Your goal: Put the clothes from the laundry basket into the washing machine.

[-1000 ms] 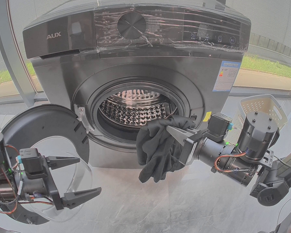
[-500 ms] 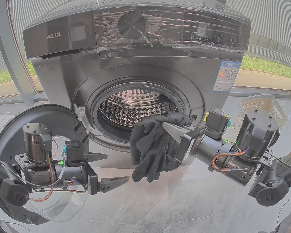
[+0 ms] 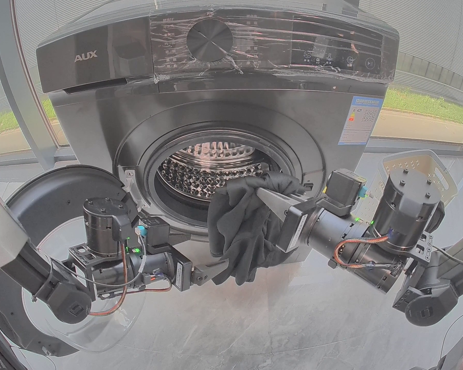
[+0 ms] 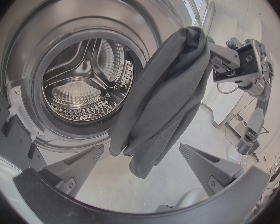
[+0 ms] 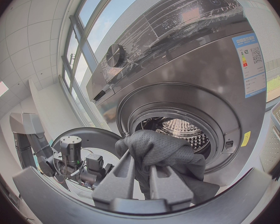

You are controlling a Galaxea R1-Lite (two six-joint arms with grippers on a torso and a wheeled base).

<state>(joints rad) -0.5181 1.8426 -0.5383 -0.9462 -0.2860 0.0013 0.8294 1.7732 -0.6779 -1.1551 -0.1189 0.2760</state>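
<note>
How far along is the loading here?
Done: the door is open; the drum looks empty. In hand: the right gripper is shut on a dark garment before the opening, the left gripper open near its hanging end. Left: putting it inside; what the laundry basket holds cannot be seen.

Glossy pale grey marbled floor (image 3: 303, 330) spreads across the foreground. Tall windows (image 5: 98, 28) rise behind, with a curved grey frame pillar (image 3: 13, 78) at the left. Outside lie a strip of green grass (image 3: 432, 108) and a paved path (image 3: 422, 127), below a ribbed grey building facade (image 3: 427, 21). Overhead, white ceiling tiles (image 5: 31, 22) carry one lit square light panel (image 5: 0, 89) above a plain white wall (image 5: 53, 109).
</note>
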